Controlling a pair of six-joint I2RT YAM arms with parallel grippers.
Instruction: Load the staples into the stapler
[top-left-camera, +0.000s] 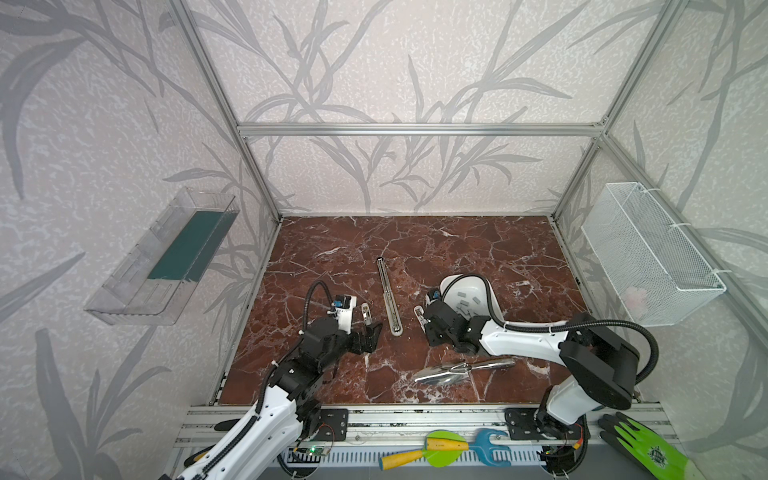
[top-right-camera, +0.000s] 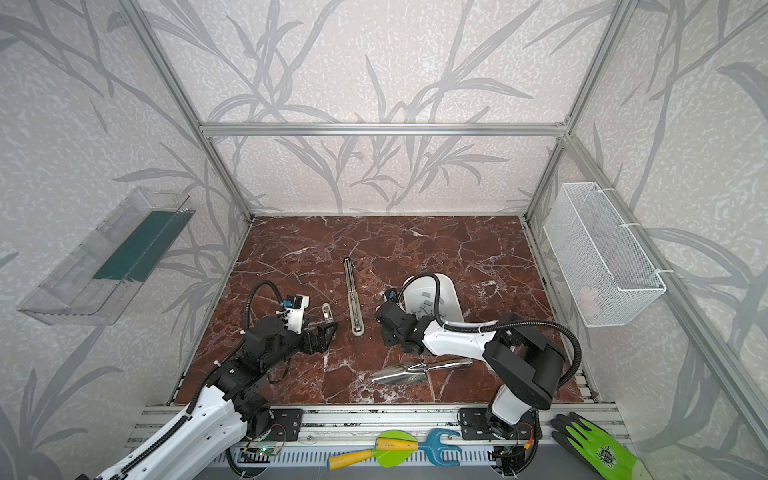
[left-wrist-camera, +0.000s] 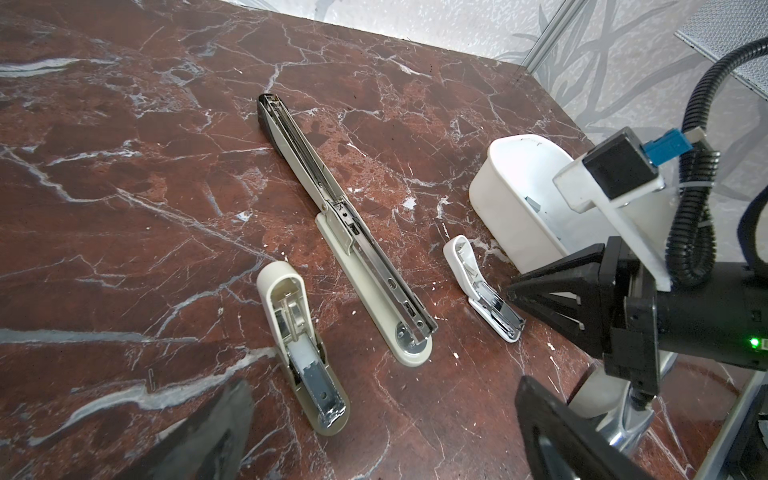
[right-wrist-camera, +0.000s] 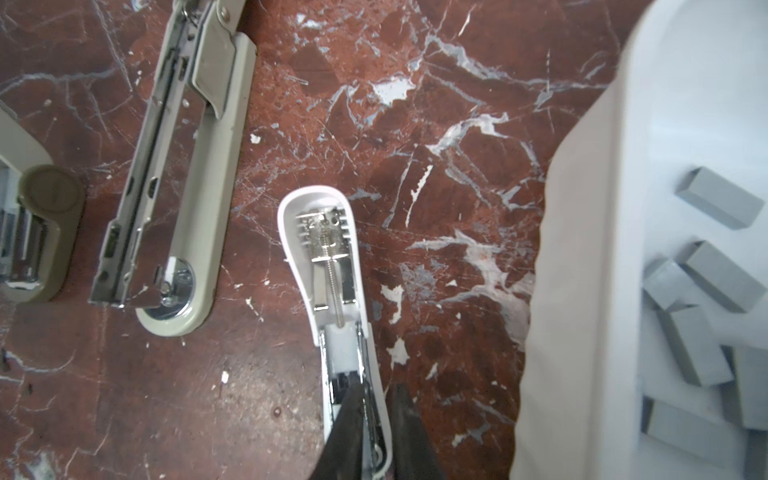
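Three staplers lie open on the marble table. A long stapler is in the middle, a small beige stapler to its left and a small white stapler to its right. Several grey staples lie in a white bin further right. My left gripper is wide open just short of the beige stapler and holds nothing. My right gripper is slightly open just over the white stapler's near end.
A metal trowel lies under my right arm near the front edge. A wire basket hangs on the right wall and a clear tray on the left wall. Toy tools and a green glove sit on the front rail.
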